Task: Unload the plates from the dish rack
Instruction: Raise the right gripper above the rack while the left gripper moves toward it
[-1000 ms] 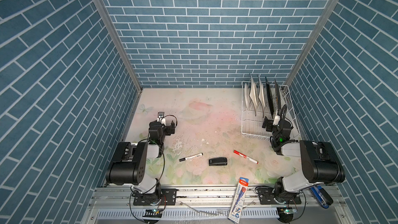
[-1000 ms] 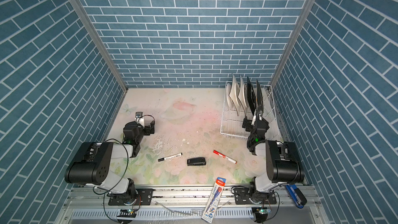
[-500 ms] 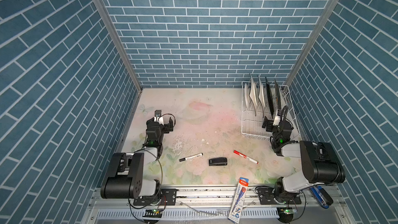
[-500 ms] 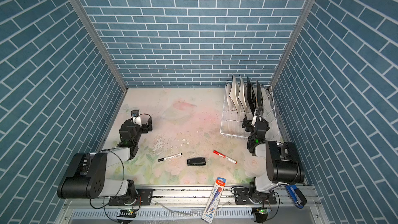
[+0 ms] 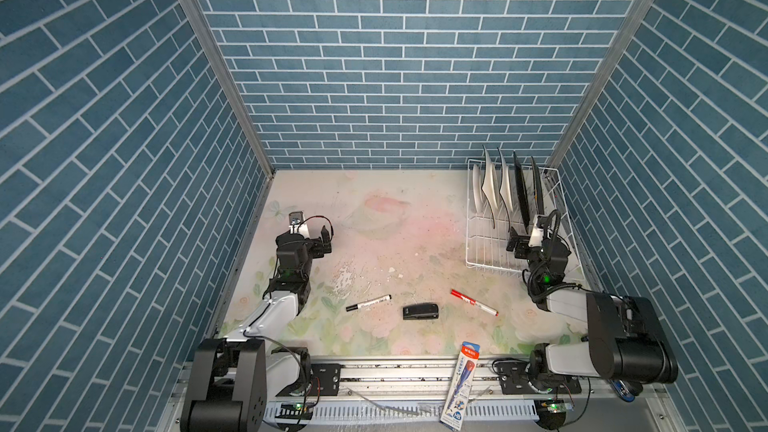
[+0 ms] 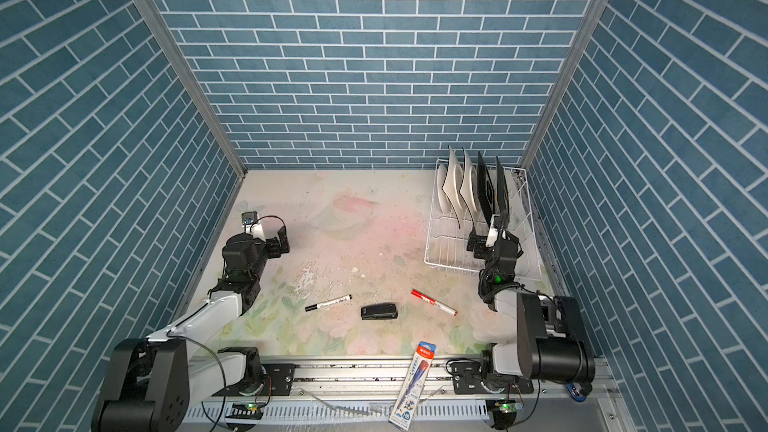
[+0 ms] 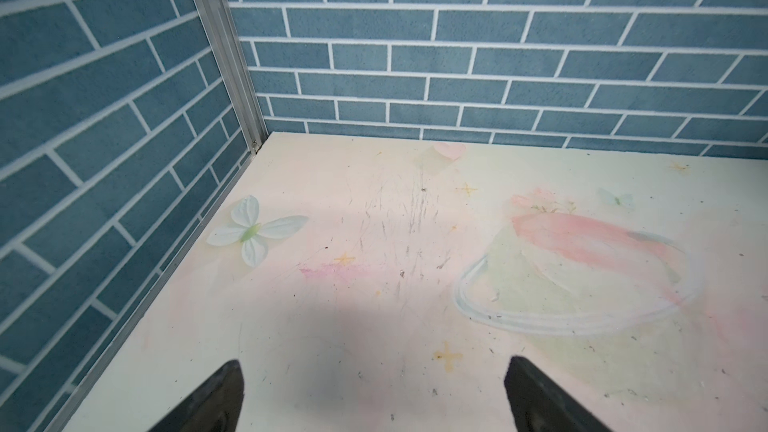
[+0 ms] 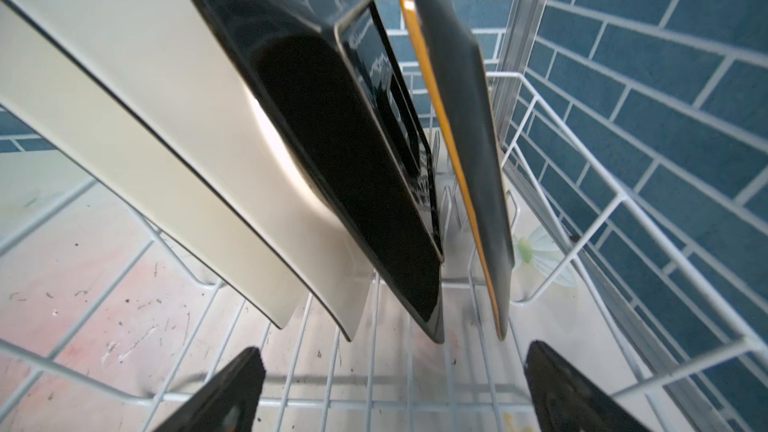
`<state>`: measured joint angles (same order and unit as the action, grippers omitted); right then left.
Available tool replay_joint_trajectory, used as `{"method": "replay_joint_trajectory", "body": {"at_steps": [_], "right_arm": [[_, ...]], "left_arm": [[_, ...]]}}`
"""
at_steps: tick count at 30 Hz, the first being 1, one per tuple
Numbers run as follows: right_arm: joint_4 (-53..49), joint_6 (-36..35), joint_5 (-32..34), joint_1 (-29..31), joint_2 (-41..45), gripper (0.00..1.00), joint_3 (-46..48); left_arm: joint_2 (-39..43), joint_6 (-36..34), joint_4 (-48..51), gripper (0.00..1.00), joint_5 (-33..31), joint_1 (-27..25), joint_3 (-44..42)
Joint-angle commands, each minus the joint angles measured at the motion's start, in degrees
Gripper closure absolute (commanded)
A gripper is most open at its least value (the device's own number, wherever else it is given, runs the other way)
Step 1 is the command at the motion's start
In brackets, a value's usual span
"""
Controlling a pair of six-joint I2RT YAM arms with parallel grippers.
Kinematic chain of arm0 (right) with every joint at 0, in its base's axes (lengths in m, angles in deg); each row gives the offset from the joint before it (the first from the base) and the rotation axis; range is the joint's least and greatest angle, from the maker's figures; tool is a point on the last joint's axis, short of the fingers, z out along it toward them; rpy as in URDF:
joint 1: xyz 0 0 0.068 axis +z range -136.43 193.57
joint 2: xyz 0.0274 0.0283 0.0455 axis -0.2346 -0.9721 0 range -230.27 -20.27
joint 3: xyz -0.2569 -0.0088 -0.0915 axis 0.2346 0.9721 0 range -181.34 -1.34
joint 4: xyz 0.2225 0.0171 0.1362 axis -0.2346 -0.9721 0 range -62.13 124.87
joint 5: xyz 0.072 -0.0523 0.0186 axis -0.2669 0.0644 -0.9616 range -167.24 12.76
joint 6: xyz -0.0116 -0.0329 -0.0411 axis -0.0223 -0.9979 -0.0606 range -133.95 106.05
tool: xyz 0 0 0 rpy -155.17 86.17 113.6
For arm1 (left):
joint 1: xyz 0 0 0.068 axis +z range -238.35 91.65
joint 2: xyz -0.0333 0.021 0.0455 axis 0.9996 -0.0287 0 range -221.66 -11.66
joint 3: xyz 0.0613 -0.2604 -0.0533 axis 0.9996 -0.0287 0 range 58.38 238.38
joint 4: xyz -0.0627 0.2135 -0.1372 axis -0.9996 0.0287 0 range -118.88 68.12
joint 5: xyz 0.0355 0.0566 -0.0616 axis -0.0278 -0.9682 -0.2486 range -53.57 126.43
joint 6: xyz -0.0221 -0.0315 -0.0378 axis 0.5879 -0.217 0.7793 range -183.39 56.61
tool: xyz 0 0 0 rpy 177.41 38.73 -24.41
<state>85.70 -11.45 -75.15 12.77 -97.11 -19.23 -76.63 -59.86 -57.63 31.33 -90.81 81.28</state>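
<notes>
A: Going left to right: our left pincer (image 5: 322,238) hangs over bare table (image 5: 386,222) at the left side, fingers apart, holding nothing. It is well apart from everything we have to move.

B: Then the clutter near the front, which we leave alone: the black marker (image 5: 368,302), the dark stapler (image 5: 420,311), the red pen (image 5: 473,308).

A: The risk sits at the right. Our right pincer (image 5: 515,243) is inside the near end of the dish rack (image 5: 473,261), fingers spread wide and empty, pointed at the plates (image 5: 505,191).

B: What could go wrong, as we judge it?

A: The plates stand on edge, close together and leaning. A finger (image 8: 224,392) pushed between two of them could knock the neighbour sideways and tip the row. Glossy rims might also slip from a shallow pinch.

B: And the rack is light wire. Lifting a plate at a slant could snag the tines and drag the rack along.

A: How do the plates look?

B: Five stand in the far half of the rack, in the far right corner of the table. From the left: a smaller white one, two white squares (image 8: 137,118) with thin dark rims, a glossy black one (image 8: 332,151), then a dark one with an amber edge (image 8: 469,151) nearest the right wall.
</notes>
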Motion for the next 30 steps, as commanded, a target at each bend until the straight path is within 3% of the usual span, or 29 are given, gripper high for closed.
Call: {"method": "replay_joint_trajectory", "body": {"at_steps": [1,10,22,30], "right_arm": [[-10.58,-2.28,-2.48,0.09,3.94,0.01,-2.75],[-22.57,0.77,-4.35,0.33,12.20,0.01,-7.42],[-54.81,4.52,1.83,3.30,23.46,0.03,-21.91],[-76.22,12.35,7.55,4.49,25.64,0.04,-35.55]], "left_arm": [[0.71,1.44,4.68,0.00,-1.77,-1.42,2.12],[3.80,1.46,11.71,0.00,-5.43,-7.12,4.67],[7.73,4.51,25.63,0.00,-8.04,-15.16,11.21],[10.59,8.36,34.23,0.00,-6.75,-21.53,13.94]]}}
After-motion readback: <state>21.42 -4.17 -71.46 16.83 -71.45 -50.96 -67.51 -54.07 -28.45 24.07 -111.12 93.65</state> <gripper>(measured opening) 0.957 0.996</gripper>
